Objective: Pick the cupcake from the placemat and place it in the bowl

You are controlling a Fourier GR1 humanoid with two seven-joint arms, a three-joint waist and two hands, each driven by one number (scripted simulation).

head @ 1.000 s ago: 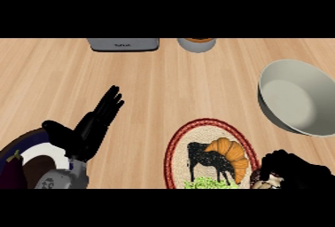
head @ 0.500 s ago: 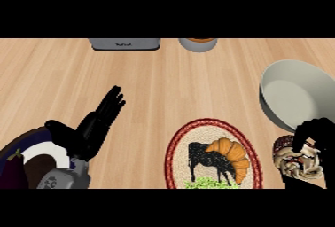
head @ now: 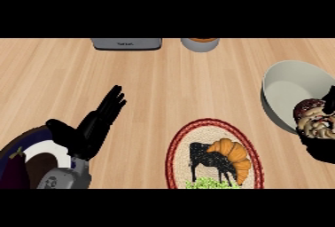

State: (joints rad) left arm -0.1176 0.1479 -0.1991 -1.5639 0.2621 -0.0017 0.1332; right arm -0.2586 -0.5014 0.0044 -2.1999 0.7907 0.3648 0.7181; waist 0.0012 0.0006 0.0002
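Observation:
At the right edge my right hand is shut on the cupcake, which has a dark brown top with cream swirls. Hand and cupcake hang over the near rim of the grey-white bowl. The round placemat, red-rimmed with a black cow and an orange shape printed on it, lies at the lower middle with nothing on it. My left hand rests open at the lower left, fingers pointing up and to the right.
A grey appliance and a small cup with orange contents stand at the counter's far edge. A dark plate with an aubergine shows under my left forearm at the lower left.
My right hand has lifted the cupcake off the placemat's right side and carried it up and to the right, to the bowl's near rim. The left hand has not moved.

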